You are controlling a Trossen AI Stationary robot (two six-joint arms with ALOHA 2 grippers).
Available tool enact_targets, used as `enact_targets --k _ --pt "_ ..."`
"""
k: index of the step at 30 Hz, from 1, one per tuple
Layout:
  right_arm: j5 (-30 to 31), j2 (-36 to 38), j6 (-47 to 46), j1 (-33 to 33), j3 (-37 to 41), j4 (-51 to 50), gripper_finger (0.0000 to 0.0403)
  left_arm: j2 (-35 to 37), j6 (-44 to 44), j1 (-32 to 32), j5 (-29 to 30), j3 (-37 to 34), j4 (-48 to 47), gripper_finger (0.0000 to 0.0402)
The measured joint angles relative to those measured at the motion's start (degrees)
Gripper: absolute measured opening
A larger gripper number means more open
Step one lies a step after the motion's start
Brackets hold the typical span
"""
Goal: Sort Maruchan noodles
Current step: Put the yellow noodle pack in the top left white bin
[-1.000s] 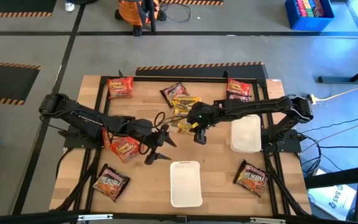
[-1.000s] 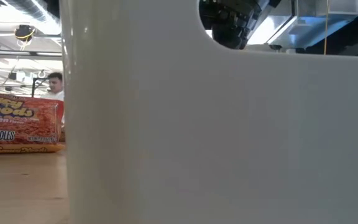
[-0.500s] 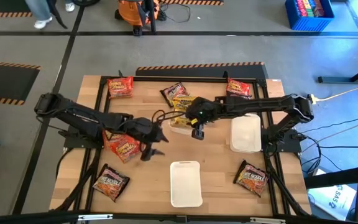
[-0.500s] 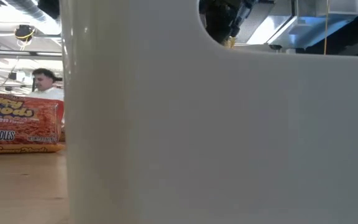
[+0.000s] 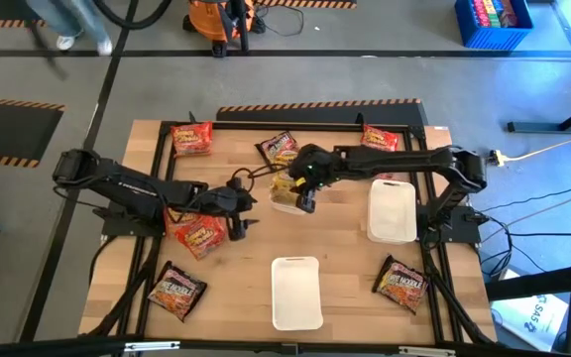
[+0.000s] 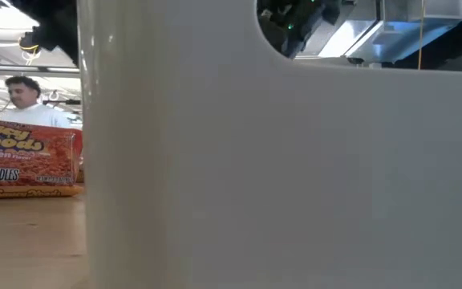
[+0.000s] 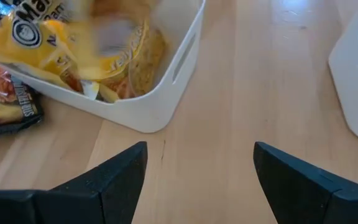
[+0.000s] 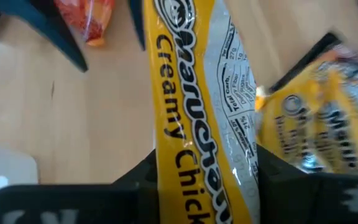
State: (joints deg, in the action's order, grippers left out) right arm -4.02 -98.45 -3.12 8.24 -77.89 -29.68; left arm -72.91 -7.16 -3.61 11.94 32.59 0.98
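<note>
- Both arms have pulled back toward the far side of the table since a second ago: the right gripper (image 5: 305,199) has moved only slightly over the white tray (image 5: 287,203) that holds yellow packets, and the left gripper (image 5: 240,220) has drawn in from its reach toward the near tray (image 5: 296,292).
- Right gripper's fingers are clamped on a yellow Maruchan packet (image 8: 197,118), which hangs over the white tray's edge.
- Left gripper (image 7: 197,180) sits just left of the white tray (image 7: 166,93), fingers spread wide and holding nothing.
- More yellow packets (image 7: 73,43) lie inside that tray; a dark packet (image 5: 277,148) rests just beyond it.
- Red packets lie well left of the white tray: one (image 5: 190,138) at the far corner, two (image 5: 198,234) by the left arm.
- Another white tray (image 5: 393,212) stands to the right of the white tray.
- A person (image 6: 24,100) shows in the room behind.
</note>
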Motion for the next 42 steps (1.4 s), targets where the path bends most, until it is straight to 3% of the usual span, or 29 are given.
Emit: enact_targets --k 7,42 --pt "-0.86 -3.33 -0.01 0.07 0.0 0.06 0.0101 -0.15 -0.2 1.11 -0.03 -5.0 8.86 0.0288" --pt "-2.7 -12.07 -0.08 0.04 -0.11 -1.83 0.0102 -0.17 -0.22 1.09 -1.11 -5.21 12.06 0.0288"
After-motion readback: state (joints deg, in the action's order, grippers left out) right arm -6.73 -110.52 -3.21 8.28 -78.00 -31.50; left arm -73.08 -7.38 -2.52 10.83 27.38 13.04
